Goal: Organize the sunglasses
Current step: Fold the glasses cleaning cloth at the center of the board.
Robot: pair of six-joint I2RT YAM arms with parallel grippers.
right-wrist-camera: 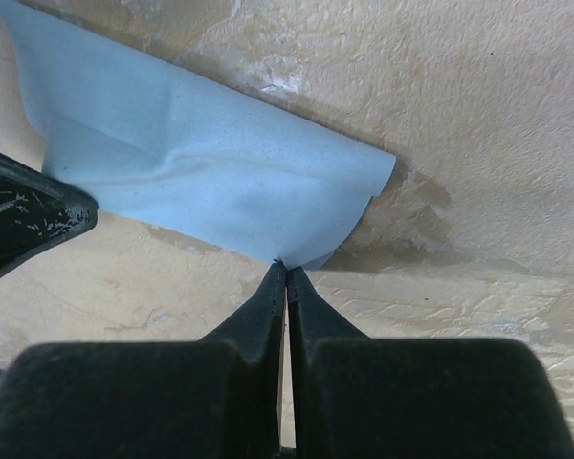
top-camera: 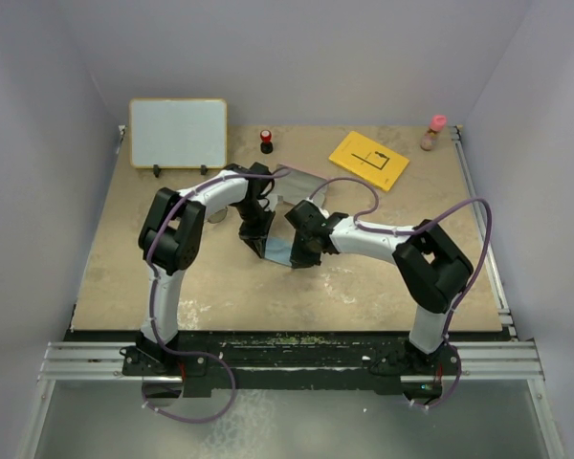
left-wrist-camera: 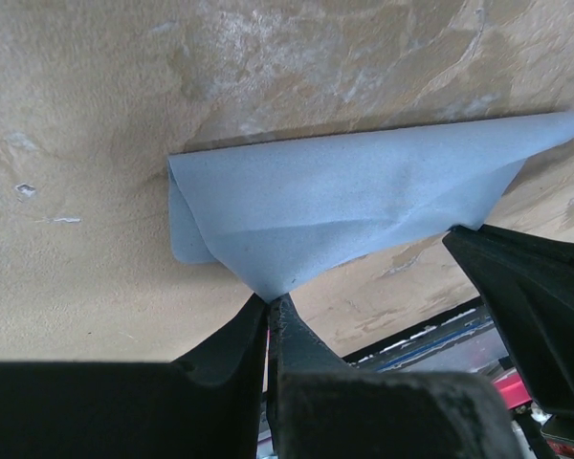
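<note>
The sunglasses are partly hidden by my left arm. A light blue cloth (top-camera: 278, 251) lies mid-table between both arms. My left gripper (left-wrist-camera: 271, 298) is shut on one corner of the cloth (left-wrist-camera: 364, 191), which is lifted and folded over itself. My right gripper (right-wrist-camera: 286, 263) is shut on another corner of the same cloth (right-wrist-camera: 201, 182). From above, the left gripper (top-camera: 258, 243) and right gripper (top-camera: 298, 252) stand close together over the cloth. Each wrist view catches the other gripper's black finger at its edge.
A grey flat piece with a pinkish edge (top-camera: 307, 182) lies just behind the arms' wrists. At the back stand a white board (top-camera: 178, 132), a small red and black object (top-camera: 266, 141), a yellow card (top-camera: 368, 159) and a pink-capped bottle (top-camera: 434, 132).
</note>
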